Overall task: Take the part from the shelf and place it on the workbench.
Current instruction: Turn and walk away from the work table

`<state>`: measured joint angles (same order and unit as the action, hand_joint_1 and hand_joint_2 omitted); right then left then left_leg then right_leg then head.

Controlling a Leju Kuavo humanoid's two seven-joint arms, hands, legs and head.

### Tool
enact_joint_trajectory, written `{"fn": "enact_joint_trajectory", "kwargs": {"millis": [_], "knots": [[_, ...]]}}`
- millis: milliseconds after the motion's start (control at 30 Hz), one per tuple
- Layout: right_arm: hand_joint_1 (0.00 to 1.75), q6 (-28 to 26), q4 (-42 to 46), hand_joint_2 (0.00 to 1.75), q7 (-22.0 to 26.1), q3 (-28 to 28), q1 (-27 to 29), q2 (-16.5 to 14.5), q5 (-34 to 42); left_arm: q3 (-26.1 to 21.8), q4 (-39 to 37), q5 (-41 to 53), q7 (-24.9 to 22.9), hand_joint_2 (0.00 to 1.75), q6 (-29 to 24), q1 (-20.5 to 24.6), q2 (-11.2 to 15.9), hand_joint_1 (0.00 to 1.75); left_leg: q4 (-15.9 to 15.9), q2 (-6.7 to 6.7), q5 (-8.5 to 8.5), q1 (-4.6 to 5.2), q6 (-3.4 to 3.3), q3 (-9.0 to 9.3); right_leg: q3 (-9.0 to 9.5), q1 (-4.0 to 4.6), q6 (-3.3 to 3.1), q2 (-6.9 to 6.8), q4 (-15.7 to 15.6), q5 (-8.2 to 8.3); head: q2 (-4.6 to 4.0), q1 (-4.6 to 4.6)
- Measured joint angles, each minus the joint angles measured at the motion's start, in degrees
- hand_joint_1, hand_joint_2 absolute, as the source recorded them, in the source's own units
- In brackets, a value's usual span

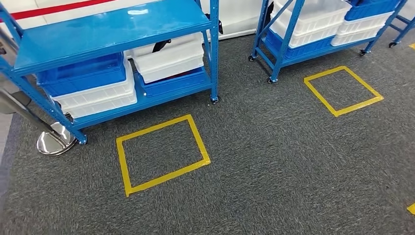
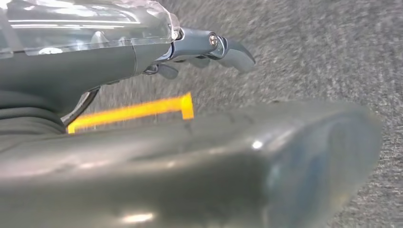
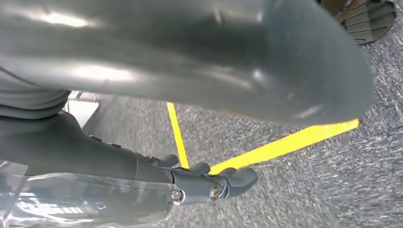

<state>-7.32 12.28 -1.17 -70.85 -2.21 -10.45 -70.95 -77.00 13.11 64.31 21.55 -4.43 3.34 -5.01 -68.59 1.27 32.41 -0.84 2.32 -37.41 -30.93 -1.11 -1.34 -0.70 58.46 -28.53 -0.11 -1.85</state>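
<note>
A blue shelf (image 1: 112,29) stands ahead on the left, with blue and white bins (image 1: 93,85) stacked on its lower level. A dark object (image 1: 160,45) pokes out above a white bin (image 1: 169,61) there; I cannot tell what it is. My left hand (image 2: 204,156) hangs over the grey carpet and holds nothing, its fingers (image 2: 230,47) stretched out apart from the thumb. My right hand (image 3: 190,71) also hangs over the carpet with nothing in it, its dark fingers (image 3: 228,183) away from the thumb.
A second blue shelf (image 1: 284,39) on castors stands at the back right with more bins. Two yellow tape squares (image 1: 161,154) (image 1: 342,90) mark the carpet in front of the shelves. A shiny metal post base (image 1: 54,139) sits by the left shelf's leg.
</note>
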Motion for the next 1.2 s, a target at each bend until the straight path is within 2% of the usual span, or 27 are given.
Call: {"fn": "enact_joint_trajectory", "kwargs": {"millis": [33,67,100,133,167,233,267,300,367,433,500,533,567,600,633,667,733,800,833,867,933,1000,1033,1067,1100,1133,1200], "knots": [[0.0,0.0,0.0,0.0,-0.1,0.0,0.1,0.0,0.0,0.0,0.0,0.0,0.0,0.0,0.0,0.1,0.0,0.0,-3.5,-0.49,1.35,-0.03,0.1,-1.63,-0.01,0.16,-0.09,-0.86,0.0,-0.07,0.0,0.0],[0.0,0.0,0.0,0.0,-0.2,0.0,0.1,0.0,0.0,0.0,0.0,0.1,0.0,0.0,0.0,0.0,-0.1,0.0,-5.4,-0.72,1.68,-0.04,0.12,-2.45,0.02,0.3,-0.15,-1.69,0.1,-0.15,0.01,0.0],[0.0,0.0,0.0,0.0,-0.3,0.0,0.1,0.0,0.0,0.0,0.0,0.2,0.0,0.0,0.1,0.0,-0.1,0.0,-5.0,-0.88,0.9,-0.03,0.08,-2.14,0.09,0.38,-0.17,-2.45,0.1,-0.24,0.01,-0.01],[0.0,0.0,0.0,0.0,-0.4,0.0,0.0,0.0,0.0,0.0,0.0,0.2,0.0,0.0,0.1,-0.1,-0.1,0.0,-2.4,-1.19,-0.78,0.01,-0.07,-0.68,0.22,0.43,-0.12,-3.13,0.1,-0.34,0.01,-0.01],[0.0,0.0,0.0,0.0,-0.4,0.0,0.0,0.0,0.0,0.0,0.0,0.3,0.0,0.0,0.1,-0.1,-0.1,0.0,1.7,-2.09,-2.79,0.11,-0.38,1.59,0.43,0.49,-0.02,-3.75,0.1,-0.47,0.01,-0.01],[0.0,0.0,0.0,0.0,-0.5,0.0,-0.1,0.0,0.0,0.0,0.0,0.4,0.0,0.0,0.0,0.0,-0.1,0.0,8.6,-4.29,-5.13,0.63,-1.17,5.23,0.79,0.74,0.48,-4.85,0.2,-0.81,0.01,0.04],[0.0,0.0,0.0,0.0,-0.5,0.0,-0.2,0.0,0.0,0.0,0.0,0.4,0.0,0.0,0.0,0.1,-0.1,0.0,10.2,-4.96,-5.44,0.89,-1.54,5.99,0.94,0.83,0.77,-5.33,0.2,-0.93,0.01,0.06],[0.0,0.0,0.0,0.0,-0.5,0.0,-0.2,0.0,0.0,0.0,0.0,0.4,0.0,0.0,0.0,0.0,-0.1,0.0,10.5,-4.85,-5.34,1.09,-1.78,5.97,1.06,0.88,1.07,-5.8,0.2,-0.99,0.01,0.09],[0.0,0.0,0.0,0.0,-0.6,0.0,-0.6,0.0,0.0,0.0,0.0,0.4,0.0,0.0,0.1,-0.2,-0.2,0.0,11.0,-3.64,-5.71,0.92,-2.32,6.02,1.46,0.81,1.67,-6.08,0.2,-1.19,0.01,0.09],[0.0,0.0,0.0,0.0,-0.6,0.0,-0.6,0.1,-0.1,0.0,0.0,0.4,-0.1,0.0,0.1,-0.2,-0.2,0.0,11.8,-2.47,-6.3,0.51,-2.98,6.37,0.69,0.65,2.3,-3.55,2.5,-3.01,0.01,0.21],[0.0,0.0,0.0,0.0,-0.6,0.0,-0.4,0.1,-0.2,0.0,0.0,0.5,-0.2,0.0,0.1,0.0,-0.3,0.0,12.0,-1.29,-6.64,0.36,-3.37,6.29,-2.58,0.41,2.65,-0.4,9.1,-6.66,0.01,0.36],[0.0,0.0,0.0,0.0,-0.6,0.0,-0.3,0.1,-0.2,0.0,0.0,0.5,-0.2,0.0,0.1,0.0,-0.3,0.0,12.0,-0.61,-6.7,0.37,-3.45,6.14,-4.5,0.35,2.74,0.21,12.8,-8.13,0.01,0.38],[0.0,0.0,0.0,0.0,-0.6,0.0,-0.2,0.1,-0.2,0.0,0.0,0.5,-0.2,0.0,0.1,0.0,-0.3,0.0,12.0,0.15,-6.73,0.38,-3.46,6.07,-5.87,0.31,2.82,0.43,15.3,-8.59,0.01,0.39],[0.0,0.0,0.0,0.0,-0.6,0.0,-0.2,0.1,-0.2,0.0,0.0,0.6,-0.2,0.0,0.1,0.0,-0.3,0.0,11.9,0.97,-6.73,0.37,-3.44,6.09,-6.22,0.27,2.86,0.52,15.6,-7.76,0.01,0.39],[0.0,0.0,0.0,0.0,-0.6,0.0,-0.2,0.2,-0.2,0.0,0.0,0.6,-0.2,0.0,0.1,-0.1,-0.4,0.0,11.8,1.81,-6.71,0.33,-3.37,6.16,-5.49,0.2,2.85,0.68,13.6,-5.86,0.01,0.39],[0.0,0.0,0.0,0.0,-0.6,0.0,-0.1,0.2,-0.2,0.0,0.0,0.6,-0.2,0.0,0.1,-0.1,-0.5,0.0,11.7,2.64,-6.65,0.3,-3.24,6.22,-3.94,0.06,2.81,1.28,9.9,-3.34,0.01,0.4],[0.0,0.0,0.0,0.0,-0.7,-0.1,0.1,0.3,-0.2,0.0,0.0,0.6,-0.1,0.0,0.2,0.0,-0.6,0.0,11.2,4.09,-6.46,0.36,-2.7,5.89,-1.08,-0.25,2.58,4.35,2.9,-0.26,0.01,0.39],[0.0,0.0,0.0,0.0,-0.7,-0.1,0.1,0.4,-0.2,0.0,0.0,0.6,0.3,0.0,0.3,0.1,-0.6,0.0,10.9,5.33,-6.49,0.36,-1.93,5.27,-0.34,-0.25,2.2,6.09,0.7,-0.02,0.01,0.37],[0.0,0.0,0.0,0.0,-0.6,-0.1,0.1,0.4,-0.1,0.0,0.0,0.6,0.6,0.0,0.5,0.0,-0.6,0.0,10.9,6.01,-6.6,0.28,-1.53,5.04,-0.33,-0.22,1.93,5.47,0.5,0.02,0.01,0.36],[0.0,-0.1,0.0,0.0,-0.5,-0.2,0.0,0.4,0.1,0.0,0.0,0.5,0.9,0.0,0.6,-0.1,-0.6,0.0,10.9,5.97,-6.61,0.18,-1.22,4.9,-0.23,-0.25,1.56,4.72,0.4,0.09,0.01,0.37],[0.0,-0.6,0.0,0.0,-0.2,-0.5,0.1,0.4,0.8,0.0,0.0,0.2,1.4,0.0,1.1,-0.1,-0.6,0.0,8.7,3.4,-5.26,0.18,-0.73,3.82,0.03,-0.38,0.67,3.36,0.0,0.09,0.01,0.2],[0.0,-1.0,0.0,0.0,0.1,-1.0,0.2,0.4,1.2,-0.1,0.0,-0.2,1.8,0.0,1.5,0.0,-0.6,0.0,2.2,0.08,-1.98,0.16,-0.36,0.59,0.19,-0.22,0.06,2.14,-0.2,-0.33,0.01,0.0],[0.0,-1.0,0.0,0.0,0.1,-1.2,0.3,0.4,1.3,-0.1,0.0,-0.2,1.9,0.0,1.7,0.1,-0.6,0.0,-1.9,-0.52,-0.46,0.09,-0.19,-1.46,0.3,-0.09,-0.05,1.53,-0.2,-0.64,0.0,-0.02],[0.0,-1.0,0.0,0.0,0.2,-1.3,0.3,0.4,1.4,-0.1,0.0,-0.2,2.0,0.0,1.8,0.1,-0.7,0.0,-4.8,-0.75,0.29,0.05,-0.08,-2.94,0.51,0.02,-0.04,0.99,-0.1,-0.88,0.0,-0.02],[0.0,-1.0,0.0,0.0,0.2,-1.4,0.3,0.4,1.4,-0.1,0.0,-0.2,2.0,0.0,1.9,0.0,-0.7,0.0,-6.0,-0.86,0.0,0.05,-0.06,-3.49,0.84,0.1,0.0,0.52,-0.1,-1.15,0.0,-0.01],[0.0,-1.0,0.0,0.0,0.2,-1.6,0.3,0.4,1.5,-0.1,0.0,-0.2,2.0,0.0,1.9,-0.2,-0.7,0.0,-4.6,-0.89,-1.42,0.06,-0.17,-2.76,1.29,0.16,0.06,0.2,-0.1,-1.45,0.0,-0.02],[0.0,-1.0,0.0,0.0,0.2,-1.7,0.2,0.3,1.6,-0.2,0.0,-0.2,2.0,0.0,1.9,-0.3,-0.7,0.0,2.9,-1.13,-5.33,0.25,-0.87,1.13,2.36,0.2,0.28,-0.25,-0.1,-2.14,0.01,0.01]]}}
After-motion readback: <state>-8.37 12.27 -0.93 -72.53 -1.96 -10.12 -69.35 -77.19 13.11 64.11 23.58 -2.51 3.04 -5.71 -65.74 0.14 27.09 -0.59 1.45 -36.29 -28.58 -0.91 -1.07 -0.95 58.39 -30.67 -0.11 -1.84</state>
